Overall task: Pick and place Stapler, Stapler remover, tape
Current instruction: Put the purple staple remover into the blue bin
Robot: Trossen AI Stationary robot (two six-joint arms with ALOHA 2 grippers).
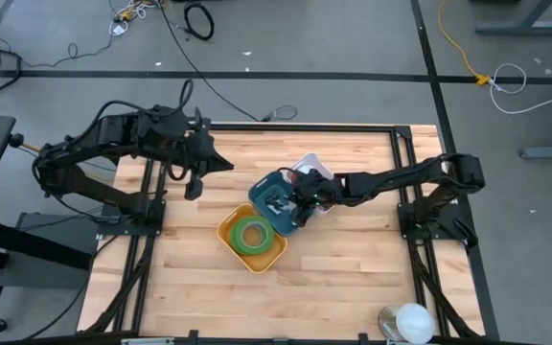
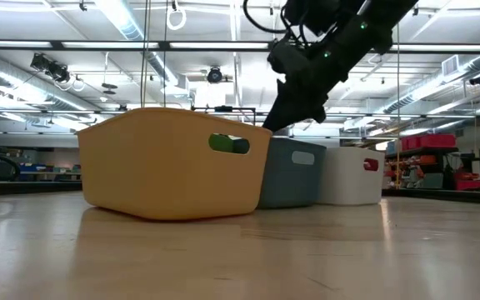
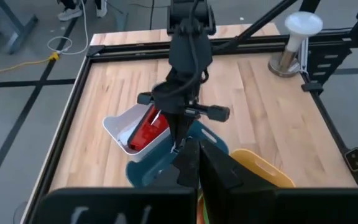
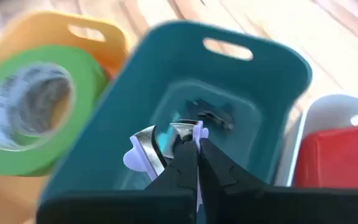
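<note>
Three bins crowd under our right gripper: it hangs inside the teal bin, fingers pinched on the staple remover. Beside it, the yellow bin holds the green tape; the white bin on the other side holds the red stapler. Our left gripper waits well apart, fingers together.

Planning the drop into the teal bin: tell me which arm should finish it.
Right. The right gripper hangs over the teal bin, shut on the staple remover. The left gripper waits off to the side, away from all three bins.
</note>
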